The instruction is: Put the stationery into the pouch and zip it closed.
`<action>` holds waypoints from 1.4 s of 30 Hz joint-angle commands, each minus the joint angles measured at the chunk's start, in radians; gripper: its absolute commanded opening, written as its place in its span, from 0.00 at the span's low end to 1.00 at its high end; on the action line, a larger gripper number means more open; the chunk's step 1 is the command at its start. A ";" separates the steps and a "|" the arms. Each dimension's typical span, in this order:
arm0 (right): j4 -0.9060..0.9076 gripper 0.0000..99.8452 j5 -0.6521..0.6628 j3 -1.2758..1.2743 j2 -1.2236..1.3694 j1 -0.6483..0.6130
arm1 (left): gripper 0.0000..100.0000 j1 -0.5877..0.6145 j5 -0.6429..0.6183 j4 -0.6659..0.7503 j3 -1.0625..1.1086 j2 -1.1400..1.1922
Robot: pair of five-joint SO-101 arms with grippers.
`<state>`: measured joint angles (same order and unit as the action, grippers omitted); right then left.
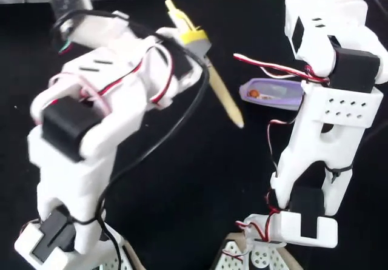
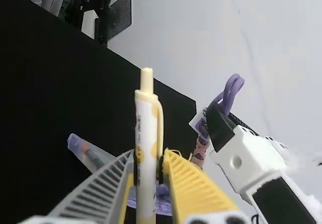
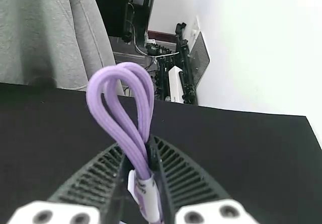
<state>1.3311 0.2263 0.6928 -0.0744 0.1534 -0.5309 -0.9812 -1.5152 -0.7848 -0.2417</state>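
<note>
My left gripper (image 1: 193, 39) (image 2: 151, 156), with one yellow jaw, is shut on a pale yellow pen (image 1: 221, 91) (image 2: 147, 128). It holds the pen aslant above the black table, the lower end pointing down beside the pouch. The pouch (image 1: 273, 93) (image 2: 85, 152) is clear with purple trim and has a small orange item inside. It sits under the right arm. My right gripper (image 3: 146, 156) is shut on the pouch's purple loop (image 3: 126, 103) (image 2: 231, 88). The pen's lower end is a little short of the pouch's near end and does not touch it.
A black cloth (image 1: 200, 179) covers the table. Both arm bases (image 1: 291, 227) stand at the front edge, with red and black cables hanging near them. Beyond the far edge are a grey garment (image 3: 45, 32) and dark equipment (image 3: 173, 68).
</note>
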 commanded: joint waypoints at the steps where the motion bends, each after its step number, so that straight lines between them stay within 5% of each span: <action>1: -0.026 0.01 -0.011 0.018 -0.045 0.006 | 0.03 0.005 -0.012 0.163 0.157 -0.046; 18: -0.025 0.01 -0.011 0.012 -0.045 0.006 | 0.03 -0.039 -0.005 0.847 0.880 -0.285; 32: -0.026 0.01 -0.012 0.010 -0.038 -0.063 | 0.03 -0.005 0.439 1.941 1.621 -0.448; 42: -0.028 0.01 -0.012 0.010 -0.036 -0.115 | 0.03 -0.090 0.450 2.025 1.626 -0.509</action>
<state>1.3311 0.2248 0.6928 -0.0744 0.0506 -0.5907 -0.5393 0.4902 0.8707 -0.6820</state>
